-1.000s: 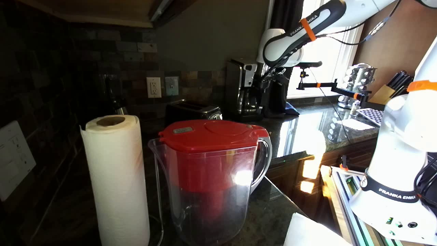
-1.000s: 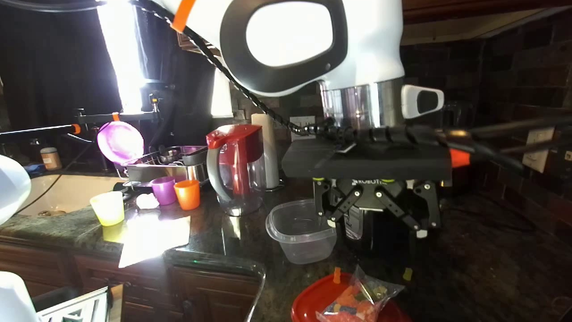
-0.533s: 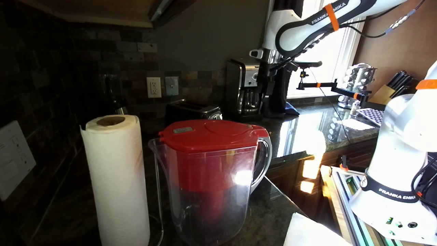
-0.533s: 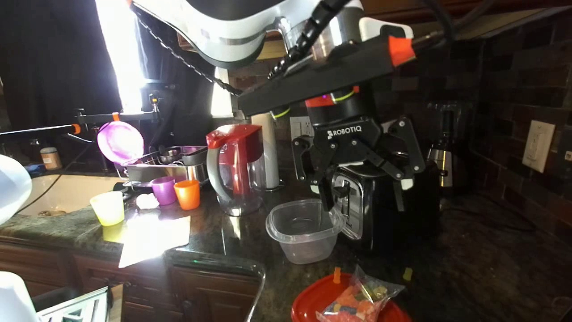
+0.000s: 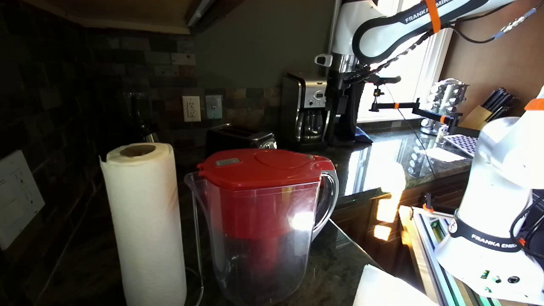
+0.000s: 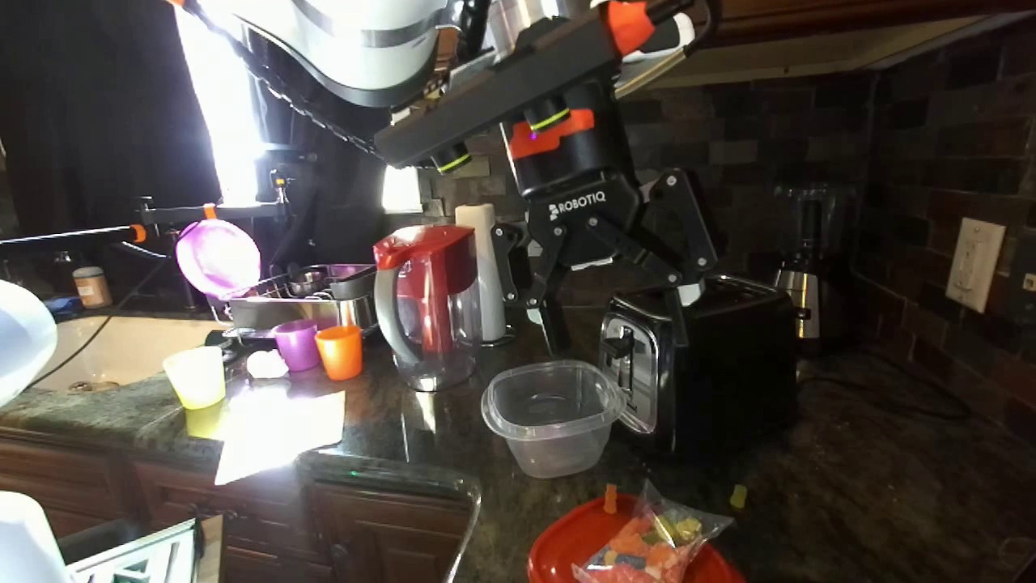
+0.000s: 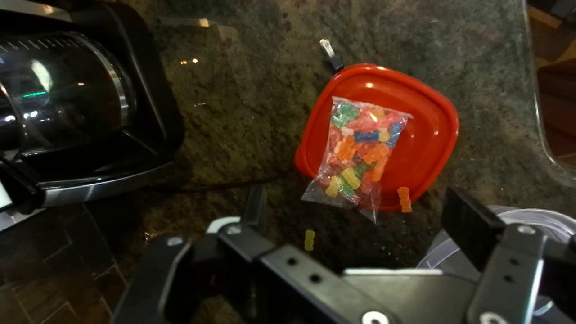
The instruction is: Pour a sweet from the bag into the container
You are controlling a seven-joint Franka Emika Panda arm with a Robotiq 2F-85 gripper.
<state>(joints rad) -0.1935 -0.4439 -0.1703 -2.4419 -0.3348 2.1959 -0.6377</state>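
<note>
A clear bag of multicoloured gummy sweets (image 6: pixel 647 546) lies on the red lid (image 6: pixel 558 538) in an exterior view. In the wrist view the bag (image 7: pixel 360 148) lies on the lid (image 7: pixel 423 144), its loose plastic end towards me. An orange sweet (image 7: pixel 404 199) lies at the lid's edge; a yellow sweet (image 7: pixel 309 240) lies on the counter. The clear container (image 6: pixel 554 441) stands upright between pitcher and toaster; it shows partly behind a finger in the wrist view (image 7: pixel 438 254). My gripper (image 6: pixel 617 334) is open, empty and tilted, above and behind the container. It also shows in the wrist view (image 7: pixel 362 209).
A black toaster (image 6: pixel 712 356) stands right beside the container. A red-lidded pitcher (image 6: pixel 429 316) and paper roll (image 5: pixel 146 225) stand behind. Orange (image 6: pixel 339 353), purple (image 6: pixel 297 345) and yellow (image 6: pixel 194 377) cups stand left. A coffee maker (image 7: pixel 85 99) and a plug (image 7: pixel 332 54) flank the lid.
My gripper has risen and moved left in the exterior view that shows the container, and the wrist has turned and tilted. The gripper stays open. Bag, lid, sweets and container have not moved.
</note>
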